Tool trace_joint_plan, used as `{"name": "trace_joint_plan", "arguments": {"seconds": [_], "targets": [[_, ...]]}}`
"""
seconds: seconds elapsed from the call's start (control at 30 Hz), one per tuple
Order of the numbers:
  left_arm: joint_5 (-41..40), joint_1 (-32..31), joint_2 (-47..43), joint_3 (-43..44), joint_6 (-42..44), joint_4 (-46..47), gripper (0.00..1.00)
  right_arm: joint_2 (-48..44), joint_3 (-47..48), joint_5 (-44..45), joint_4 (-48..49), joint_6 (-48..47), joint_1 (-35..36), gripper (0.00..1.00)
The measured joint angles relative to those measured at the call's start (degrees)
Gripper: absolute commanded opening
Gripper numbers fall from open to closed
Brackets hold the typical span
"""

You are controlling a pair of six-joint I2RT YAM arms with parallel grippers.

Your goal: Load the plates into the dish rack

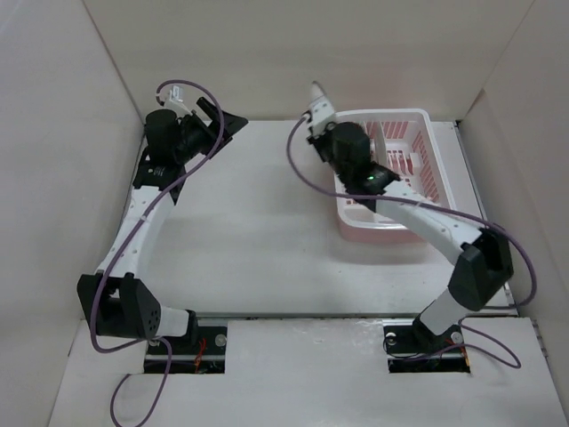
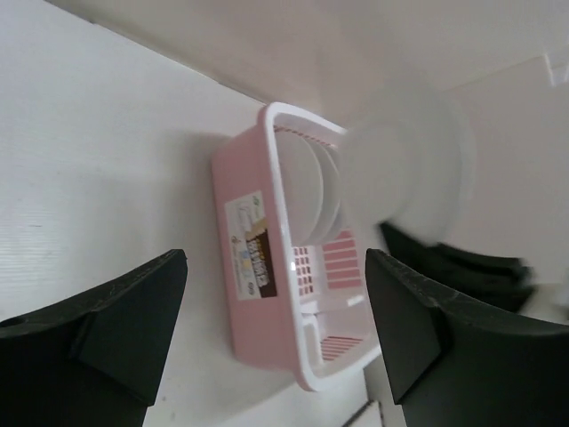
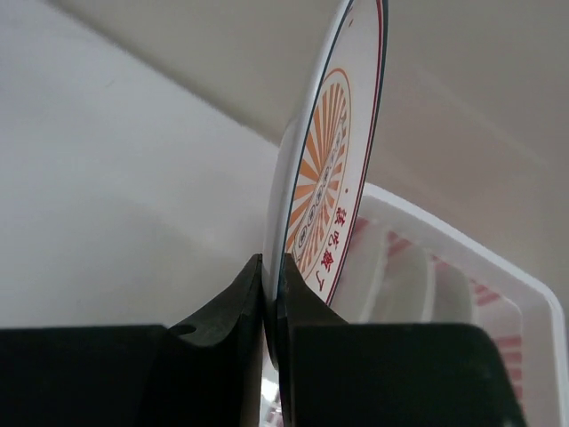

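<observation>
At the far-left corner of the rack (image 1: 396, 113), in the overhead view, the right gripper (image 1: 318, 111) is positioned above the rim with a plate (image 1: 317, 92) clamped on edge. At least one racked plate (image 1: 378, 142) is seen upright at the far end. The left gripper (image 1: 224, 121) is stationed at the far left of the table (image 1: 258, 222), well apart from the rack.

From the left wrist, the left gripper (image 2: 276, 267) is shown with jaws spread wide and nothing between them. The rack (image 2: 240, 267) lies beyond, with racked plates (image 2: 311, 191) upright in its slots; their number cannot be told. The held plate (image 2: 404, 178) appears blurred above the rack.

From the right wrist, the right gripper (image 3: 271, 280) is shown pinched tight on the lower rim of the plate (image 3: 333, 151), whose orange sunburst is visible. The rack rim (image 3: 462, 258) lies below and to the right.

Loading of this plate is judged to be in hand. For the next move, the plate should be brought over a free slot, kept vertical and in line with the dividers, lowered clear of the racked plates until seated, then released.
</observation>
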Motion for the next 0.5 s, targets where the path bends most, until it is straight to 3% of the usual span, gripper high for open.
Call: {"name": "trace_joint_plan", "arguments": {"seconds": [0.33, 0.5], "targets": [[-0.3, 0.4, 7.3, -3.0, 4.7, 1.0, 0.79, -19.2, -1.4, -6.1, -2.7, 12.0, -22.4, 0.0], [3.5, 0.4, 10.3, -6.7, 4.6, 3.5, 0.83, -20.1, -2.4, -19.6, -3.8, 13.1, -31.6, 0.0]]}}
